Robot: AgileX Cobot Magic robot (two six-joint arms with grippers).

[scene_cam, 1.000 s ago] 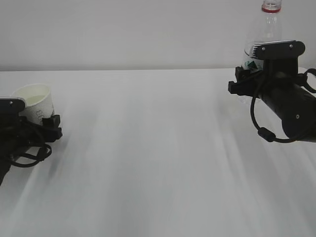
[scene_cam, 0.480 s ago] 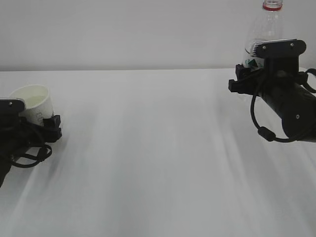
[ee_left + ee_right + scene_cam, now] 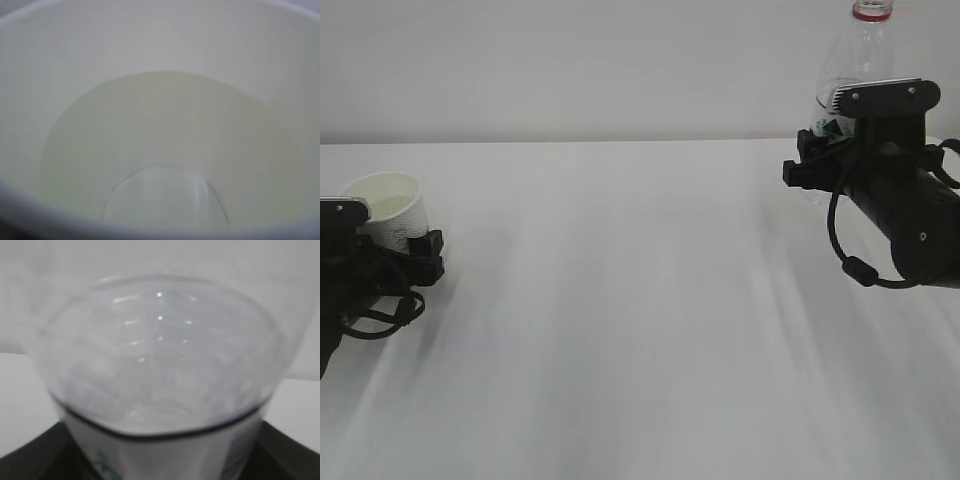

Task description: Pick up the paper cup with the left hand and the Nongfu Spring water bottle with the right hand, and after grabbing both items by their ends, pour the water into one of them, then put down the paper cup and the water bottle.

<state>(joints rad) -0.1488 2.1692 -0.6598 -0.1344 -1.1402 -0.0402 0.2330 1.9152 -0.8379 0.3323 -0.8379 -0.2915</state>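
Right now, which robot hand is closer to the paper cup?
Left. The left hand is right at the paper cup, around its lower part. The right hand is across the table at the water bottle.

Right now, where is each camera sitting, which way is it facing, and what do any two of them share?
Exterior: high in front of the table, facing the far wall; both arms show, left gripper, right gripper.
Left wrist: above the paper cup, looking into it; no gripper shows.
Right wrist: close behind the bottle; a dark gripper edge shows below.
Shared: the cup and the bottle each appear in the exterior view too.

Bare white table (image 3: 640,300) between arms, paper cup (image 3: 388,205) far left, water bottle (image 3: 858,70) far right
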